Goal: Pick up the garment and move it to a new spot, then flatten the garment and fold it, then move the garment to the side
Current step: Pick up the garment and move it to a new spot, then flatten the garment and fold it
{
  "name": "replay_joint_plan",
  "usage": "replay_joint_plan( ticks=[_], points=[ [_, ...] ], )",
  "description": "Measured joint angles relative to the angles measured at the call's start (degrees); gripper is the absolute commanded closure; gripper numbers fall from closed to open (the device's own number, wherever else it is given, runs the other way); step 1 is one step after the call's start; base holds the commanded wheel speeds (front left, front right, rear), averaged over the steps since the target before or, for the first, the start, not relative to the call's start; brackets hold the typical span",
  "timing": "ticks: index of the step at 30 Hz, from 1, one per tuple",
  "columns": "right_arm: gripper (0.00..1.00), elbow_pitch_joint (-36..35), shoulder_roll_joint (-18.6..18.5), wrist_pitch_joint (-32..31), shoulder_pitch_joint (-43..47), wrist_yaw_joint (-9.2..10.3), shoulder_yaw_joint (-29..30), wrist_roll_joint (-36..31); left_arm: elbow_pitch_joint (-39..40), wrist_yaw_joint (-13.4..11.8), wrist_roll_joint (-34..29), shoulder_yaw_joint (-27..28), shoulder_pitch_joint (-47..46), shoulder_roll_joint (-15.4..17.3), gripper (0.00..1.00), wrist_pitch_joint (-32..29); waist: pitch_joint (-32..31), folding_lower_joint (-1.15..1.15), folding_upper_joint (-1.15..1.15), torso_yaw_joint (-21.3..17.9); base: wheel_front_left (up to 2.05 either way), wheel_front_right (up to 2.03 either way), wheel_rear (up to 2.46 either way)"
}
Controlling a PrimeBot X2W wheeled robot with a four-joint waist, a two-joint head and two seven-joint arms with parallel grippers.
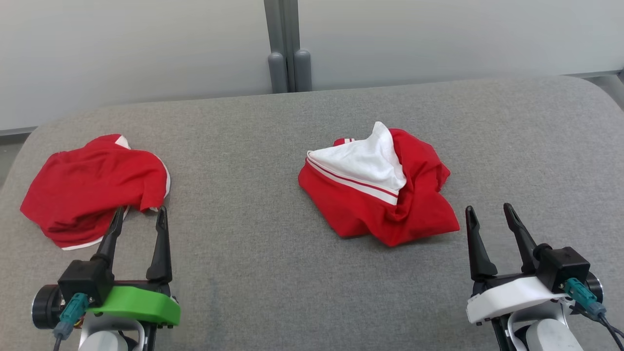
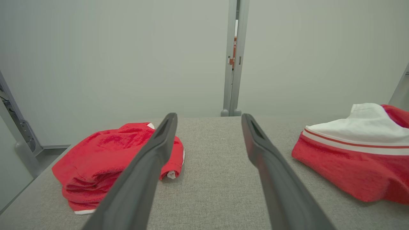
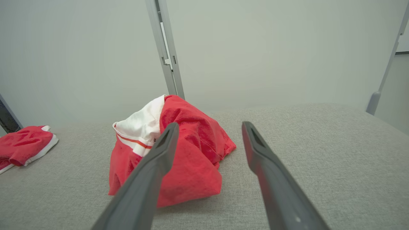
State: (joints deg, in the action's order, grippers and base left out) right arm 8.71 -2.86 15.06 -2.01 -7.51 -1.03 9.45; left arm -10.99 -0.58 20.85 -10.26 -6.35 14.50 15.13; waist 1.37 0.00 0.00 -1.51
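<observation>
garment [image 1: 385, 214]: red and white, crumpled in a heap just right of mid-frame on the grey worktop [image 1: 253, 219] | right claw [image 1: 488, 208]: lower right, fingers spread, empty, near the heap but apart | left claw [image 1: 140, 210]: lower left, spread, empty, tips at the near edge of a second red garment [image 1: 92, 185], far left

This looks like a robotics lab or test room, not a home. Plain pale partition panels [image 1: 136, 48], joined by a grey metal post [image 1: 288, 44], close off the space behind a grey fabric-covered worktop [image 1: 273, 273] with rounded corners. A second post [image 3: 373, 102] stands past the worktop's right end.
</observation>
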Motion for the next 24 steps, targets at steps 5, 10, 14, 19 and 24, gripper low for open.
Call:
replay_joint_plan(
  ticks=[5, 10, 14, 19, 24],
  points=[
    [0.00, -0.2, -0.2, 0.0, 0.3, 0.00, -0.9, 0.0, 0.2, 0.1, -0.5, 1.3, 2.5, -1.7, 0.00, 0.0, -0.2, 0.00, 0.00, 1.0, 0.00, 0.00, 0.00],
    [0.00, -0.4, -0.6, -0.1, 0.6, 0.00, -1.7, 0.0, -0.2, 0.9, -1.2, 2.6, 3.7, -2.8, 0.00, 0.0, -0.1, 0.00, 0.00, 1.7, 0.00, 0.00, 0.00],
    [0.00, -0.3, -0.8, -0.3, 0.7, 0.00, -2.1, 0.0, -0.6, 1.6, -2.2, 3.6, 3.8, -3.3, 0.00, 0.0, 0.1, 0.00, 0.00, 2.0, 0.00, 0.00, 0.00],
    [0.00, -0.1, -0.7, -0.4, 0.8, 0.00, -2.7, 0.1, -1.1, 2.4, -2.9, 4.6, 3.8, -4.1, 0.00, 0.0, 0.2, 0.00, 0.00, 2.1, 0.00, 0.00, 0.00],
    [0.00, 0.1, -0.7, -0.4, 0.8, 0.00, -3.0, 0.1, -1.7, 3.1, -3.7, 5.4, 3.8, -4.8, 0.00, 0.0, 0.2, 0.00, 0.00, 2.0, 0.00, 0.00, 0.00]
  ],
)
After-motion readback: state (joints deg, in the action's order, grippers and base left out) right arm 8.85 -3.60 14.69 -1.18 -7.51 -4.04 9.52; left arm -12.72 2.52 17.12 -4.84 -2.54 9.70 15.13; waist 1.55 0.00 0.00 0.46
